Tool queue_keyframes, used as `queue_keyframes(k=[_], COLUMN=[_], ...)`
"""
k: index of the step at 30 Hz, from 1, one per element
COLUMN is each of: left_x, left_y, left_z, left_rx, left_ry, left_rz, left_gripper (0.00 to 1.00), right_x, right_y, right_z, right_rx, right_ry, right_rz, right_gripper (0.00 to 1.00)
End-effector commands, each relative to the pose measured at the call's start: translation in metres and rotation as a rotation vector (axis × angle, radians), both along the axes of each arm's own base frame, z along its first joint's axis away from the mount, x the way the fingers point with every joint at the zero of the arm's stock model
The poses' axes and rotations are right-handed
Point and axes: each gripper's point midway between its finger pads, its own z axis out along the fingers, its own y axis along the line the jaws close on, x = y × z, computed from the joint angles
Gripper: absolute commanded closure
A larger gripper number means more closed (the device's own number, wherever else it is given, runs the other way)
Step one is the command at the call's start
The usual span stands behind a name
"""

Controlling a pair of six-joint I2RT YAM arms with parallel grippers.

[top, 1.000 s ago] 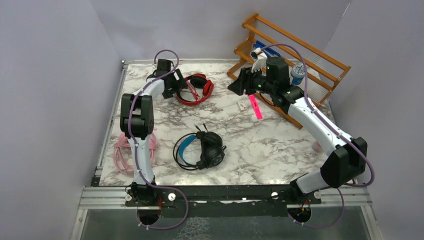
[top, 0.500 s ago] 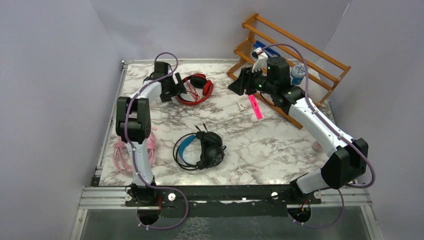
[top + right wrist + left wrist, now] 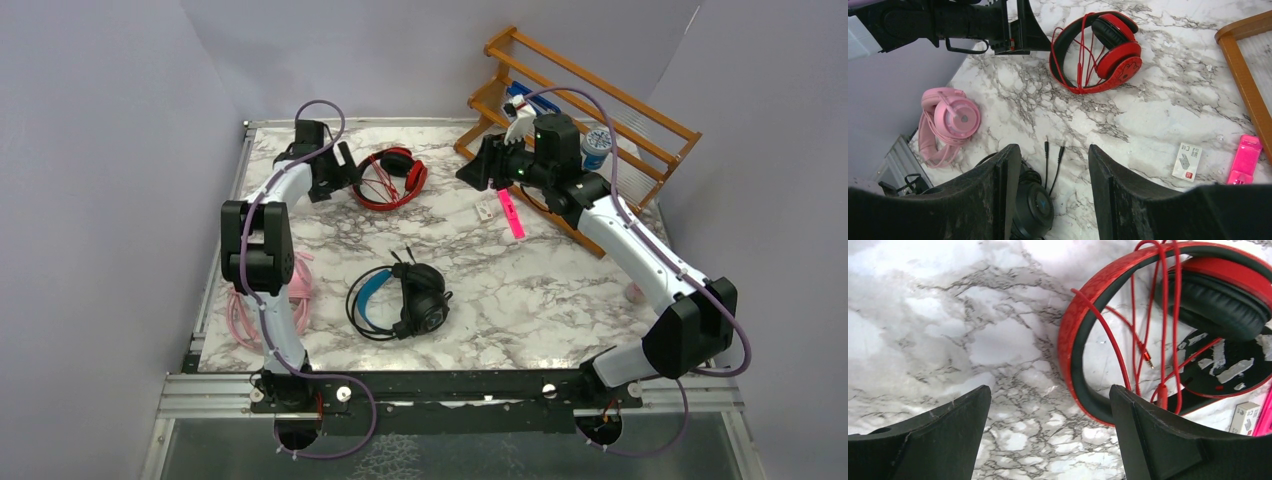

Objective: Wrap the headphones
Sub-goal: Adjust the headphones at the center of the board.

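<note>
The red headphones [image 3: 392, 177] lie at the back of the marble table with their red cable looped across the band; they also show in the left wrist view [image 3: 1088, 350] and the right wrist view [image 3: 1095, 52]. My left gripper [image 3: 352, 178] is open and empty just left of them, jaws over bare marble [image 3: 1050, 390]. The black headphones with a blue headband [image 3: 400, 300] lie mid-table, cable coiled, two plugs showing [image 3: 1053, 147]. The pink headphones [image 3: 268, 300] lie at the left edge, behind the left arm. My right gripper [image 3: 478, 165] is open and empty, held high at the back right [image 3: 1050, 150].
A wooden rack [image 3: 585, 120] stands at the back right with a blue-lidded container [image 3: 596, 146]. A pink flat object [image 3: 511, 214] and a small white card [image 3: 485, 212] lie in front of it. A metal rail [image 3: 450, 388] runs along the near edge.
My left gripper has drawn back to the left, away from the red headphones, staying open. The right arm has not moved.
</note>
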Motion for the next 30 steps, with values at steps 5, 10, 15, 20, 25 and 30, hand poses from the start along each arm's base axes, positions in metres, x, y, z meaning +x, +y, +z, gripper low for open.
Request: queue_keyframes(k=[5, 10, 15, 20, 25, 30], left_x=[-0.016, -0.007, 0.009, 0.026, 0.035, 0.031], left_y=[0.019, 0.019, 0.008, -0.004, -0.018, -0.001], left_z=[0.018, 0.014, 0.012, 0.017, 0.015, 0.016], left_rx=[0.032, 0.02, -0.043, -0.111, -0.199, -0.117], left_ry=[-0.018, -0.016, -0.04, -0.077, -0.078, -0.076], left_rz=[0.012, 0.012, -0.001, -0.02, -0.029, 0.04], left_gripper=[0.08, 0.1, 0.14, 0.29, 0.36, 0.24], right_x=[-0.007, -0.009, -0.009, -0.009, -0.009, -0.009], right_y=[-0.003, -0.004, -0.006, -0.005, -0.005, -0.005], right_z=[0.033, 0.037, 0.037, 0.033, 0.03, 0.031], right_rx=[0.027, 0.03, 0.027, 0.023, 0.02, 0.021], right_ry=[-0.071, -0.081, -0.079, -0.07, -0.063, -0.063], right_rz=[0.011, 0.007, 0.001, 0.001, 0.0, 0.003], right_gripper=[0.43, 0.43, 0.43, 0.43, 0.43, 0.43])
